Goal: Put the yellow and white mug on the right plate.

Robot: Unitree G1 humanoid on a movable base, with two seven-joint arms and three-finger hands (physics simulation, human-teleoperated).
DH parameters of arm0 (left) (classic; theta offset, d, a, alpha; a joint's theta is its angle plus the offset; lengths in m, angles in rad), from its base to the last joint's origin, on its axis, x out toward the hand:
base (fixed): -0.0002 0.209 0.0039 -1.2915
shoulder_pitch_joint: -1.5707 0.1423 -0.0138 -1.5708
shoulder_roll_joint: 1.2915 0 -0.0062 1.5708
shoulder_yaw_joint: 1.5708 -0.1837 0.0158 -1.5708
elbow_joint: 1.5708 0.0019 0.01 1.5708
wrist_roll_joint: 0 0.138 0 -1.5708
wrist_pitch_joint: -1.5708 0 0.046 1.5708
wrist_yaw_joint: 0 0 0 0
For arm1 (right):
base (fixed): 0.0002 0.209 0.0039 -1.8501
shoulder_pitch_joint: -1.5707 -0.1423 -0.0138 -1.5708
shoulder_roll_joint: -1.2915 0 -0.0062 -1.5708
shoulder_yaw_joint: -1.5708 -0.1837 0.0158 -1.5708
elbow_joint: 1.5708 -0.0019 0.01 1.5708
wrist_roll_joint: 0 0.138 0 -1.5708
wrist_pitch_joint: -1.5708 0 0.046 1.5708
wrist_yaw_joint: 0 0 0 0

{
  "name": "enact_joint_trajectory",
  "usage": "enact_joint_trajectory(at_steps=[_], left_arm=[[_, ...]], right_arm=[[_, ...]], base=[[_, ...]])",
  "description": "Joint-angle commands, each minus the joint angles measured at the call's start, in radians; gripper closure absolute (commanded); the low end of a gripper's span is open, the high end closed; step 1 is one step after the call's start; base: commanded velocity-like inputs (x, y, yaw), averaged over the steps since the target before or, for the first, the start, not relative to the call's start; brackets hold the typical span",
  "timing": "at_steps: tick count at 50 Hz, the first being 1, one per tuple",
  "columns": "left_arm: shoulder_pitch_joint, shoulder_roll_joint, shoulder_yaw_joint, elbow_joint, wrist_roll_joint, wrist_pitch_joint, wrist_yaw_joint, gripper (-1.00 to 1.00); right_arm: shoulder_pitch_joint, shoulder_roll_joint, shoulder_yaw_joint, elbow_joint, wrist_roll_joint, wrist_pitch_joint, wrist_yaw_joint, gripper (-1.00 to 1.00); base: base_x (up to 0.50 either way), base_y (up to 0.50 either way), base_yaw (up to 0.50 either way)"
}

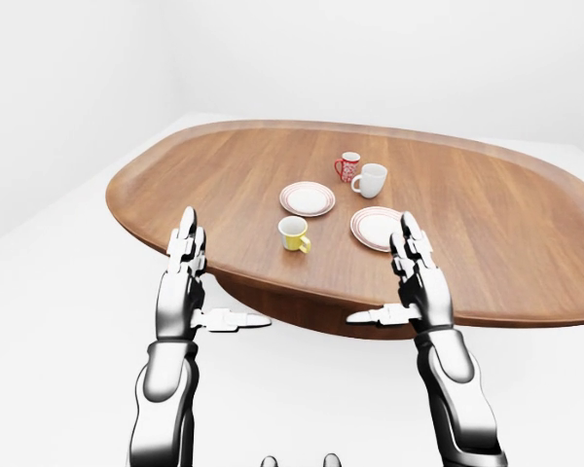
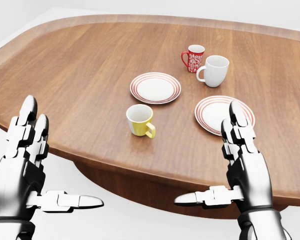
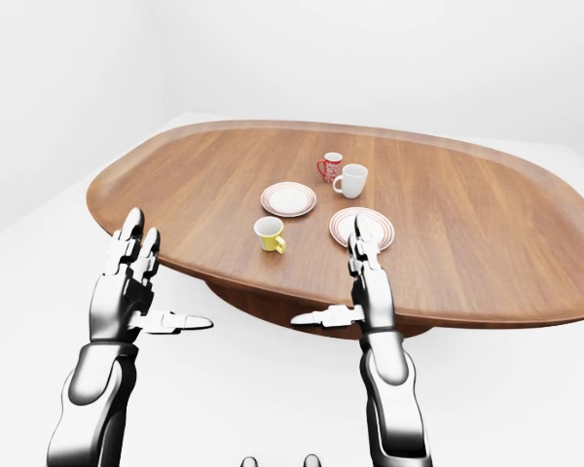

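The yellow and white mug (image 2: 140, 120) stands upright on the wooden table (image 2: 80, 85), handle toward the lower right. The right plate (image 2: 217, 114), white with red rings, lies to its right; the left plate (image 2: 155, 87) lies above it. My left hand (image 2: 50, 170) is open and empty at the lower left, off the table's near edge. My right hand (image 2: 217, 165) is open and empty at the lower right; its fingertips (image 2: 237, 113) overlap the right plate's edge in the head view.
A red patterned mug (image 2: 193, 57) and a white mug (image 2: 214, 70) stand above the right plate. The table's near rim (image 1: 302, 287) runs just beyond both hands. White floor surrounds the table.
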Motion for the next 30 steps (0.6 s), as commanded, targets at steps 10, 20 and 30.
enact_joint_trajectory(at_steps=[10,20,30], left_arm=[[0.014,0.006,-0.003,-0.062,0.014,0.0,-0.013,-1.0],[0.03,0.003,-0.008,-0.128,0.017,0.0,-0.032,-1.0],[0.033,0.005,0.008,-0.178,0.013,0.0,-0.049,-1.0]], right_arm=[[0.032,0.0,-0.007,-0.118,0.054,0.0,0.046,-1.0],[0.034,0.003,-0.009,-0.145,0.046,0.0,0.045,-1.0],[0.037,0.0,-0.007,-0.158,0.027,0.0,0.045,-1.0]], base=[[0.39,0.1,0.0],[0.48,0.13,0.0],[0.48,0.13,0.0]])
